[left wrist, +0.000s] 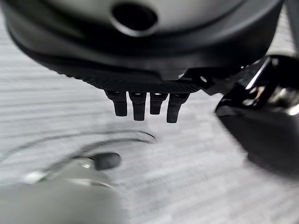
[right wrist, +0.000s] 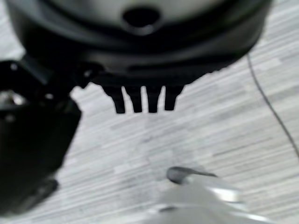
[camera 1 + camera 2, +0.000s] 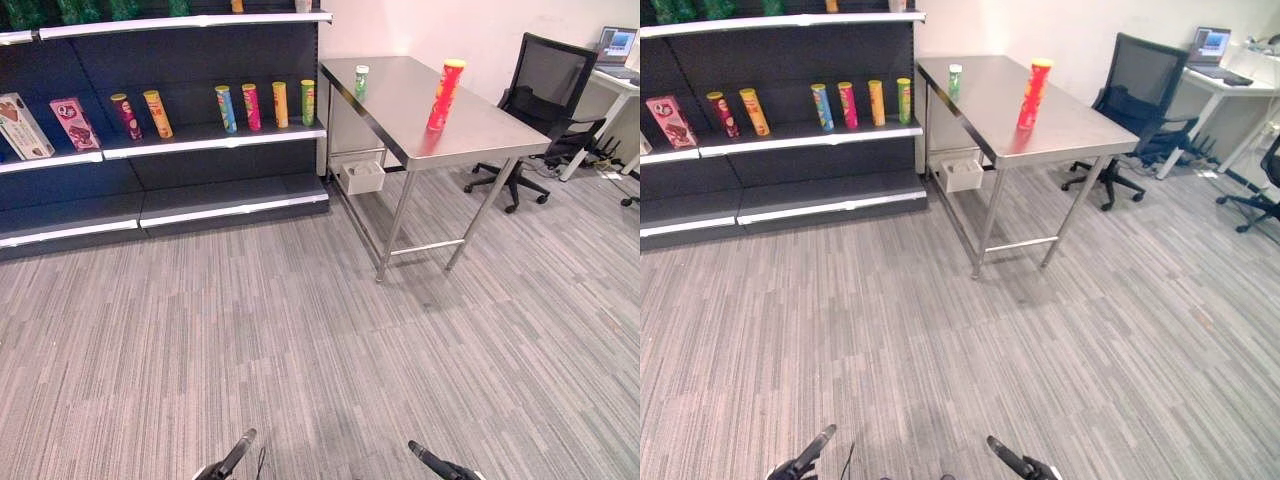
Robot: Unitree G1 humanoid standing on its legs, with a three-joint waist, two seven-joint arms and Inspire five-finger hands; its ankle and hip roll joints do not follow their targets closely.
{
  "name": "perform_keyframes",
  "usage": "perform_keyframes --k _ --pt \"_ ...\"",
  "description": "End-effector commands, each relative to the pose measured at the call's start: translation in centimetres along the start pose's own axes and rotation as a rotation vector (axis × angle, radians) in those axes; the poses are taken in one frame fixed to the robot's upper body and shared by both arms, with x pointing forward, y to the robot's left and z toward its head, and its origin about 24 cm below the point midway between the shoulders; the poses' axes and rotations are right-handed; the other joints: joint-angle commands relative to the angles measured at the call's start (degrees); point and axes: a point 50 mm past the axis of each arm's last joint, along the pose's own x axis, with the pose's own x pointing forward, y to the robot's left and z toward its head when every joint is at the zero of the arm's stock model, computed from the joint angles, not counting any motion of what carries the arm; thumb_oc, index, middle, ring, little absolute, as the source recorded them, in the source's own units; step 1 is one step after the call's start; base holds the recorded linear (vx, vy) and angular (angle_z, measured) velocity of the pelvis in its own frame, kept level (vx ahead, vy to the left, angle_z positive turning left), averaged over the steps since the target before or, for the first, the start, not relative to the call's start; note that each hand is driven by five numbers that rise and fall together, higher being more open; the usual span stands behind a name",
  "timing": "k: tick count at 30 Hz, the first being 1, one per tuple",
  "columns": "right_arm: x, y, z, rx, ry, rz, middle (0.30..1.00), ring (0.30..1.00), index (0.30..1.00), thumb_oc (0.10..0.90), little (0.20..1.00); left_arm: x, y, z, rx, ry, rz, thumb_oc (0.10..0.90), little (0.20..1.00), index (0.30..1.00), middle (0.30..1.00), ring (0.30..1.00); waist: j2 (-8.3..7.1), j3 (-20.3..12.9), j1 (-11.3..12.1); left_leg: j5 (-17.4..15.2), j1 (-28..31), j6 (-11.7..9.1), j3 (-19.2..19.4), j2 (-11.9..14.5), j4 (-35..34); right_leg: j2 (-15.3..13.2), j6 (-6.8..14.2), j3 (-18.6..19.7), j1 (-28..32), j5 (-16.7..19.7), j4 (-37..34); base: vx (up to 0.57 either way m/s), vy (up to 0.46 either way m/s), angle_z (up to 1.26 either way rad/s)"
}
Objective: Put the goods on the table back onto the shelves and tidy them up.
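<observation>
Both hands (image 3: 236, 455) (image 3: 430, 462) cut off at frame edge.

The brushed stainless-steel table (image 3: 400, 105) has a smooth, faintly reflective top that mirrors the tall red cardboard-looking tube with its yellow lid (image 3: 445, 94). The small clear bottle with a green label (image 3: 361, 80) looks like glossy plastic. The dark matt shelving unit with pale edge strips (image 3: 215, 140) appears to be painted metal. The grey striped floor (image 3: 330, 350) looks like rough, matt carpet. The black office chair (image 3: 552, 85) has a mesh cloth back.

Grey striped floor (image 3: 300, 340), black office chair (image 3: 550, 90).
</observation>
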Motion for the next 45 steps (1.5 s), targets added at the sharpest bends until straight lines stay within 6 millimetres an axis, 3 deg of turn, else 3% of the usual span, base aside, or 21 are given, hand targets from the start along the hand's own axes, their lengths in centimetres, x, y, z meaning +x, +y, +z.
perform_keyframes --k 1,6,16,18,22,23,24,25,27,29,33,34,37,38,40,41,43,45 --pt "0.4 -1.4 2.7 -0.016 -0.092 -0.042 0.900 0.900 0.900 0.800 0.900 0.2 0.4 2.9 -0.011 -0.110 0.012 0.800 0.900 0.900 0.900 0.900 -1.03 2.23 -0.04 -2.79 2.83 -5.89 -2.48 4.55 -2.35 -4.43 7.07 0.97 5.90 2.89 -8.28 0.00 0.000 0.00" --pt "0.4 -1.4 2.8 -0.033 -0.100 -0.037 0.900 0.900 0.900 0.800 0.900 0.2 0.2 3.4 0.002 -0.126 0.009 0.800 0.900 0.900 0.900 0.900 -0.96 2.56 -0.04 -2.63 2.89 -6.10 -2.88 4.76 -2.35 -4.16 6.87 0.88 6.04 2.66 -8.28 0.00 -0.032 -0.01" --pt "0.4 -1.5 3.4 -0.061 -0.121 -0.037 0.900 0.900 0.900 0.800 0.900 0.2 0.1 2.0 -0.003 -0.078 0.001 0.800 0.900 0.900 0.900 0.900 -0.81 3.39 0.28 -2.13 2.91 -6.54 -3.13 5.74 -2.35 -3.19 6.31 0.40 5.99 2.25 -8.28 0.01 -0.054 0.00" --pt "0.4 -1.4 3.7 -0.054 -0.132 -0.040 0.900 0.900 0.900 0.800 0.900 0.2 -0.3 1.8 -0.123 -0.070 0.005 0.800 0.900 0.900 0.900 0.900 -0.97 4.36 0.66 -1.45 2.92 -6.63 -3.71 6.22 -2.14 -2.63 5.81 0.12 6.19 1.87 -8.28 0.00 -0.118 0.00" --pt "0.3 -1.2 4.5 -0.035 -0.165 -0.037 0.900 0.900 0.900 0.800 0.900 0.2 -0.6 1.6 -0.194 -0.063 0.007 0.800 0.900 0.900 0.900 0.900 -1.60 5.88 1.05 -2.29 0.11 -6.96 -4.73 6.56 2.08 -2.38 5.08 -0.34 6.07 1.67 -8.28 -0.03 -0.119 0.04" --pt "0.3 -1.4 4.4 -0.030 -0.166 -0.039 0.900 0.900 0.900 0.800 0.900 0.2 -0.6 1.6 -0.191 -0.060 0.010 0.800 0.900 0.900 0.900 0.900 -1.86 6.76 1.27 -3.13 -1.97 -7.17 -5.22 6.48 6.21 -2.24 4.39 -0.53 6.27 1.16 -8.07 -0.02 -0.170 0.21" --pt "0.3 -1.7 4.6 -0.039 -0.167 -0.050 0.900 0.900 0.900 0.800 0.900 0.3 -0.7 2.7 -0.125 -0.098 -0.001 0.800 0.900 0.900 0.900 0.900 -2.28 8.79 1.56 -3.14 -7.63 -7.54 -6.40 5.24 16.46 -2.43 2.98 -0.70 6.20 0.17 -6.63 -0.02 -0.169 0.27" --pt "0.3 -1.7 4.6 -0.039 -0.167 -0.050 0.900 0.900 0.900 0.800 0.900 0.3 -0.7 2.7 -0.125 -0.098 -0.001 0.800 0.900 0.900 0.900 0.900 -2.24 8.71 1.48 -3.26 -7.90 -7.55 -6.51 5.26 16.75 -2.38 2.97 -0.79 6.09 0.15 -6.60 -0.04 -0.130 0.34" --pt "0.4 -2.0 5.2 -0.044 -0.185 -0.057 0.900 0.900 0.900 0.800 0.900 0.3 -0.8 3.6 -0.109 -0.128 -0.005 0.800 0.900 0.900 0.900 0.900 -2.33 10.47 1.82 1.49 -13.58 -7.99 -8.95 4.56 25.62 -2.28 2.02 -1.07 6.02 -0.13 -5.77 -0.02 -0.071 0.16" --pt "0.4 -2.0 5.6 -0.046 -0.190 -0.056 0.900 0.900 0.900 0.800 0.900 0.3 -0.6 4.4 -0.105 -0.152 0.005 0.800 0.900 0.900 0.900 0.900 -2.56 11.17 1.94 2.61 -16.98 -7.55 -9.53 4.12 29.58 -2.22 1.45 -1.16 6.15 -0.96 -5.49 0.08 -0.052 0.00" --pt "0.4 -2.0 5.7 -0.045 -0.184 -0.056 0.900 0.900 0.900 0.800 0.900 0.3 -0.5 4.6 -0.049 -0.158 0.001 0.800 0.900 0.900 0.900 0.900 -2.36 10.31 2.73 0.93 -18.79 -6.80 -7.30 4.40 20.34 -2.09 2.57 -1.04 7.78 -2.01 -7.21 0.23 0.053 -0.06" --pt "0.4 -2.1 6.1 -0.046 -0.200 -0.055 0.900 0.900 0.900 0.800 0.900 0.2 -0.7 4.8 -0.008 -0.173 -0.009 0.800 0.900 0.900 0.900 0.900 -1.43 9.56 3.65 5.02 -19.60 -7.27 -7.16 5.42 9.77 -1.45 3.15 -0.51 8.96 -3.00 -8.28 0.46 0.183 -0.01" --pt "0.5 -2.4 6.9 -0.050 -0.216 -0.070 0.900 0.900 0.900 0.800 0.900 0.3 -0.4 4.7 0.016 -0.166 -0.002 0.800 0.900 0.900 0.900 0.900 -0.68 8.78 5.21 8.95 -23.91 -8.37 -4.54 6.05 -1.11 -1.42 4.07 0.81 11.59 -5.99 -8.28 0.42 0.172 0.07" --pt "0.5 -2.3 6.8 -0.059 -0.212 -0.058 0.900 0.900 0.900 0.800 0.900 0.3 -0.2 3.9 0.019 -0.143 -0.001 0.800 0.900 0.900 0.900 0.900 -0.24 7.38 5.54 8.03 -23.31 -8.13 -4.02 6.21 -2.35 -1.30 4.86 1.55 12.08 -6.54 -8.28 0.44 0.223 -0.08" --pt "0.5 -1.8 6.8 -0.064 -0.214 -0.037 0.900 0.900 0.900 0.800 0.900 0.2 0.1 3.3 0.030 -0.124 0.005 0.800 0.900 0.900 0.900 0.900 -0.04 5.96 5.84 11.59 -21.94 -7.97 -3.65 5.87 -2.34 -2.40 5.83 2.61 13.71 -6.96 -8.28 0.46 0.296 -0.54" --pt "0.5 -1.6 6.7 -0.064 -0.212 -0.028 0.900 0.900 0.900 0.800 0.900 0.2 0.4 3.0 0.048 -0.117 0.015 0.800 0.900 0.900 0.900 0.900 -0.55 5.17 6.02 11.78 -21.22 -7.37 -3.51 5.00 -2.19 -3.95 6.57 3.09 14.25 -6.49 -8.28 0.46 0.327 -0.86" --pt "0.5 -1.2 6.7 -0.078 -0.211 -0.008 0.900 0.900 0.900 0.800 0.900 0.2 1.0 2.7 0.077 -0.103 0.027 0.800 0.900 0.900 0.900 0.900 -1.48 4.11 6.24 10.54 -18.94 -6.20 -2.41 3.76 -1.96 -6.90 8.05 4.23 12.83 -5.54 -3.15 0.40 0.289 -0.90" --pt "0.4 -1.3 7.1 -0.087 -0.226 -0.004 0.900 0.900 0.900 0.800 0.900 0.1 1.6 3.0 0.096 -0.108 0.037 0.800 0.900 0.900 0.900 0.900 -1.75 4.24 6.06 8.43 -16.62 -4.22 -1.65 2.02 -1.56 -8.96 9.43 5.15 9.20 -1.88 5.67 0.30 0.283 -0.81"
